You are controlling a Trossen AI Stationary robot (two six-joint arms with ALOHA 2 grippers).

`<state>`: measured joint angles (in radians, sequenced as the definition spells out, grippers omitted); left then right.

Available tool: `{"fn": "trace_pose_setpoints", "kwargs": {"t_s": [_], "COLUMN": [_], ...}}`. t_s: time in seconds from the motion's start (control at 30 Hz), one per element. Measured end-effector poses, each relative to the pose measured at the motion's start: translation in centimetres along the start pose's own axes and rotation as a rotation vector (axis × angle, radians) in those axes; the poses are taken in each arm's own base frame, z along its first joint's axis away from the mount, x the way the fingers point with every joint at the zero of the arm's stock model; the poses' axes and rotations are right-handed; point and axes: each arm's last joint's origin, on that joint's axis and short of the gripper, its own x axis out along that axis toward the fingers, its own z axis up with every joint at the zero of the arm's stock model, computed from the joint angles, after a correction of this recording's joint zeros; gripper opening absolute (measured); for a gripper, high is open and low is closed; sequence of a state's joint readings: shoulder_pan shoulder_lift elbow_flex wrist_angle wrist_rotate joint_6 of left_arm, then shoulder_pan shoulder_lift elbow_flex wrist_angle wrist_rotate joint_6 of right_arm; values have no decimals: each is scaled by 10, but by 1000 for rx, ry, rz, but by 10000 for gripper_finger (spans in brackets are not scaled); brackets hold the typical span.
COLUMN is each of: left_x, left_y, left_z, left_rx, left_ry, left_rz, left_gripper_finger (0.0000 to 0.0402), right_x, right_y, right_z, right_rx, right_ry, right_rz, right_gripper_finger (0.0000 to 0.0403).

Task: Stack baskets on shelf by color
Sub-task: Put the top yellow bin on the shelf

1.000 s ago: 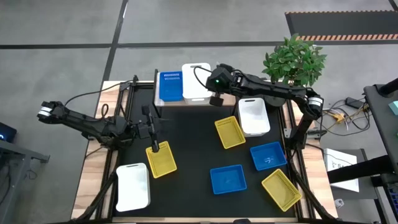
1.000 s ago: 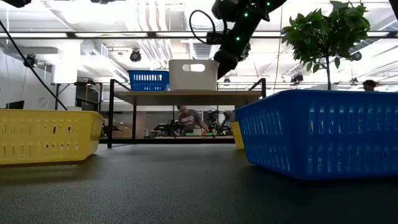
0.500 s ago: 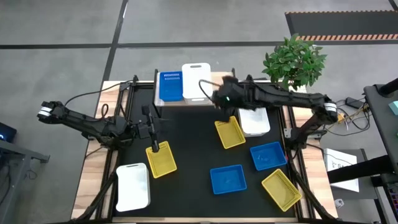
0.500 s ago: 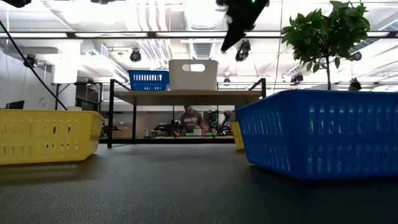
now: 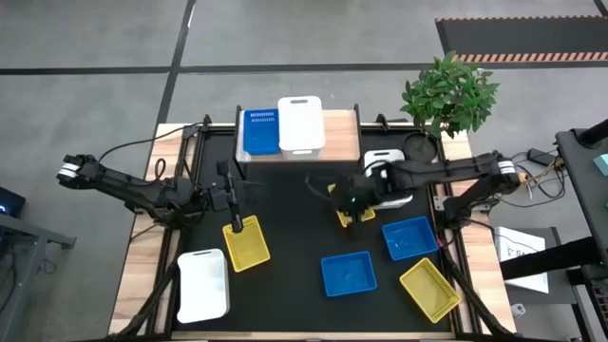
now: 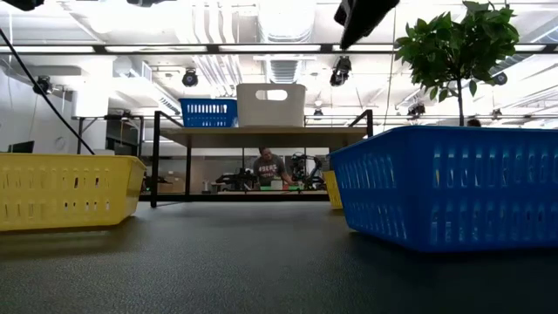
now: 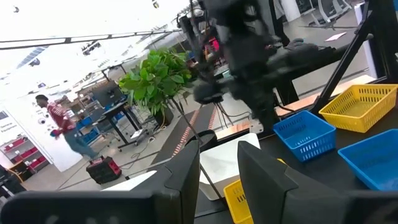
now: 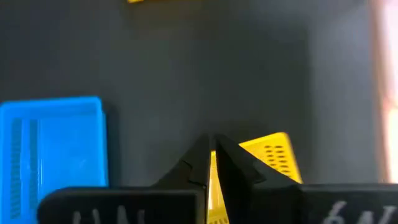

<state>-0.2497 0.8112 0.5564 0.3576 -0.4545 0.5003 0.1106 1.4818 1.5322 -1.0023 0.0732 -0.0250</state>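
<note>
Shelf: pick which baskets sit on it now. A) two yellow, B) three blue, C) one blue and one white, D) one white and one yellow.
C: on the shelf in the high view stand only a blue basket and a white basket side by side; the low view shows the same pair.

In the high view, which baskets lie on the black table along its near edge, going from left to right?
white basket → yellow basket → blue basket → yellow basket at the right corner.
</note>
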Motion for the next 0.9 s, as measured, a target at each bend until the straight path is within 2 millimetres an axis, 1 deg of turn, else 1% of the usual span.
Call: {"fn": "trace_pose_setpoints", "kwargs": {"t_s": [0.13, 0.27, 0.37, 0.47, 0.67, 0.77, 0.9], "left_x": [0, 0, 0, 0, 0, 0, 0], "left_y": [0, 0, 0, 0, 0, 0, 0], "left_z": [0, 0, 0, 0, -1, -1, -1], "left_rx": [-24, -26, -26, -31, -47, -47, -46], "left_ry": [0, 0, 0, 0, 8, 7, 7], "left_rz": [1, 1, 0, 0, -4, -4, -4], "left_gripper_finger": [93, 93, 93, 93, 93, 93, 93], "right_x": [19, 41, 56, 73, 93, 102, 111], "right_y": [17, 31, 35, 37, 37, 38, 36], "right_z": [-3, -9, -16, -22, -42, -50, -61], "right_rx": [-42, -85, -116, -123, -126, -124, -130], "right_ry": [89, 227, 343, 417, 504, 479, 462], "right_rz": [30, 67, 69, 68, 57, 43, -21], "right_gripper_finger": [59, 104, 132, 150, 161, 160, 153]}}
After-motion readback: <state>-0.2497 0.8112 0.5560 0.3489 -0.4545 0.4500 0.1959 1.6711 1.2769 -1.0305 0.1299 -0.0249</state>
